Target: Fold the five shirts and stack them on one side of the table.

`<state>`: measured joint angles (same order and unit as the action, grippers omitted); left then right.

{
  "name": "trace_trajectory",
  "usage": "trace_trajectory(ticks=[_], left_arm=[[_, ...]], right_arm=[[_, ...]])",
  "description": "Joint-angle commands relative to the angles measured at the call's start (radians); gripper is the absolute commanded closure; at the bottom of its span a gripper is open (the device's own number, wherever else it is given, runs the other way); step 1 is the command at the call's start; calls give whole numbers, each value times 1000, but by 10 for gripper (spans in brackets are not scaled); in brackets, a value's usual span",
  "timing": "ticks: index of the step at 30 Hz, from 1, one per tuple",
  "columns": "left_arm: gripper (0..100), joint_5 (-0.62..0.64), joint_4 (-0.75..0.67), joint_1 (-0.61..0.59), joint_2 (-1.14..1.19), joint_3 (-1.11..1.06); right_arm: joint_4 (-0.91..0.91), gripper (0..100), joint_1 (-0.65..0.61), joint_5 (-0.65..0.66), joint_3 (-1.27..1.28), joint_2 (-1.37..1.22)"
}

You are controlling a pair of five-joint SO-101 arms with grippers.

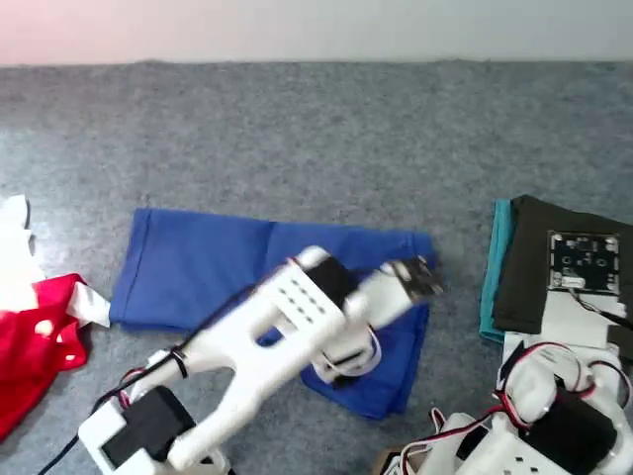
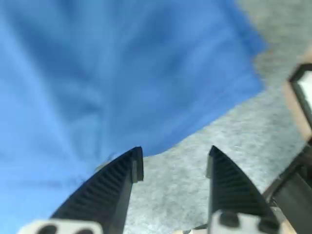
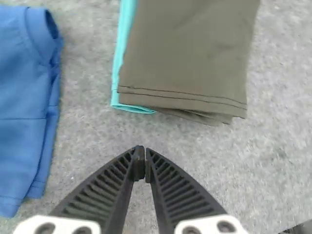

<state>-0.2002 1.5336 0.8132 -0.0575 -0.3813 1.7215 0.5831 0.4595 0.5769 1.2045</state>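
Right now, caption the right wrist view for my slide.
Shut right gripper over grey carpet, facing folded olive shirt stacked on teal shirt, blue shirt alongside.

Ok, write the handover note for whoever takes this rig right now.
Left end effector: open, holding nothing, low over the edge of the blue shirt.
Right end effector: shut, empty, over the table just short of the olive shirt.
Done: olive shirt lies folded on the teal shirt on the right arm's side.
Left: blue shirt is mid-table, not stacked; red shirt and white shirt are bunched at the far left edge, unfolded.
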Motion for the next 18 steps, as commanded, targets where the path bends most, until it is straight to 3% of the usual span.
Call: trace_trajectory(ticks=[1,10,18], left_arm=[[757,0,8,86,-5,27],[742,-54,-135,97,227,59],[742,-68,-152,91,328,139]], right_arm=[[2,988,19,11,-29,-7],[5,989,21,9,-29,-7],[27,989,21,3,-29,-7]])
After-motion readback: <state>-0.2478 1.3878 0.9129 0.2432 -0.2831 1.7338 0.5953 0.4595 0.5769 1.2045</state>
